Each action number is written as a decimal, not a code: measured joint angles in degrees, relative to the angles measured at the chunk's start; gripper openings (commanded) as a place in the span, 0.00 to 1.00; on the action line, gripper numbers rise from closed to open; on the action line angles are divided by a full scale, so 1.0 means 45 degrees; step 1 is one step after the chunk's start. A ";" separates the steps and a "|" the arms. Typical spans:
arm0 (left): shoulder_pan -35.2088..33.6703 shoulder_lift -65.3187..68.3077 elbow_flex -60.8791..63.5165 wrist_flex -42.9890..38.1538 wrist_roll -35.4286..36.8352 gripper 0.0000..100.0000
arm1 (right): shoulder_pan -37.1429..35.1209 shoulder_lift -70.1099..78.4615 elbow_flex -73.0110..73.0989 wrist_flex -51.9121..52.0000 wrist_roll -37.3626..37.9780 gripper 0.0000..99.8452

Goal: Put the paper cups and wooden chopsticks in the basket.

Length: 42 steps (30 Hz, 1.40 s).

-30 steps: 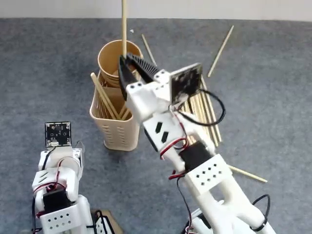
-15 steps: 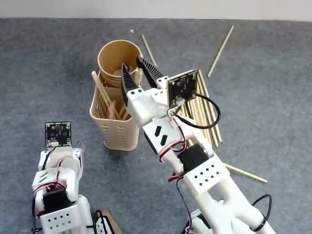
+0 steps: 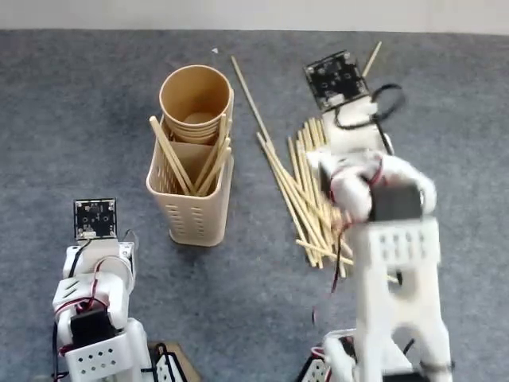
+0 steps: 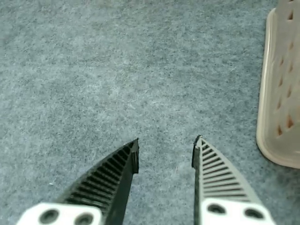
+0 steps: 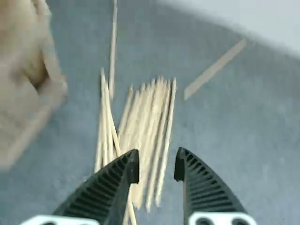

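Here, the basket (image 3: 191, 208) stands upright on the grey tabletop (image 3: 71, 119), left of centre in the high view. A stack of paper cups (image 3: 196, 97) sits in its far part and rises above the rim. Several wooden chopsticks (image 3: 172, 157) lean in the near part, their upper ends poking out beside the cups.

A loose pile of chopsticks (image 3: 306, 195) lies flat on the tabletop to the right of the basket and apart from it, most sticks pointing roughly the same way. A single chopstick (image 3: 250, 97) lies between the cups and the pile, and another stray stick (image 3: 371, 56) lies at the far side, by the right arm (image 3: 382, 215).

The right arm stands over the pile. In its wrist view the right claw (image 5: 157, 165) hangs above the pile, tips slightly spread.

The left arm (image 3: 91, 274) sits at the near left, close to the basket. The left claw (image 4: 165, 157) is about half open over bare tabletop, with the basket's wall off to one side.
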 measured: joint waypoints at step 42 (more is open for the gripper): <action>0.0000 0.0000 0.0000 0.0000 0.0000 0.21 | 0.2403 0.9162 0.3145 -0.7306 0.1856 0.13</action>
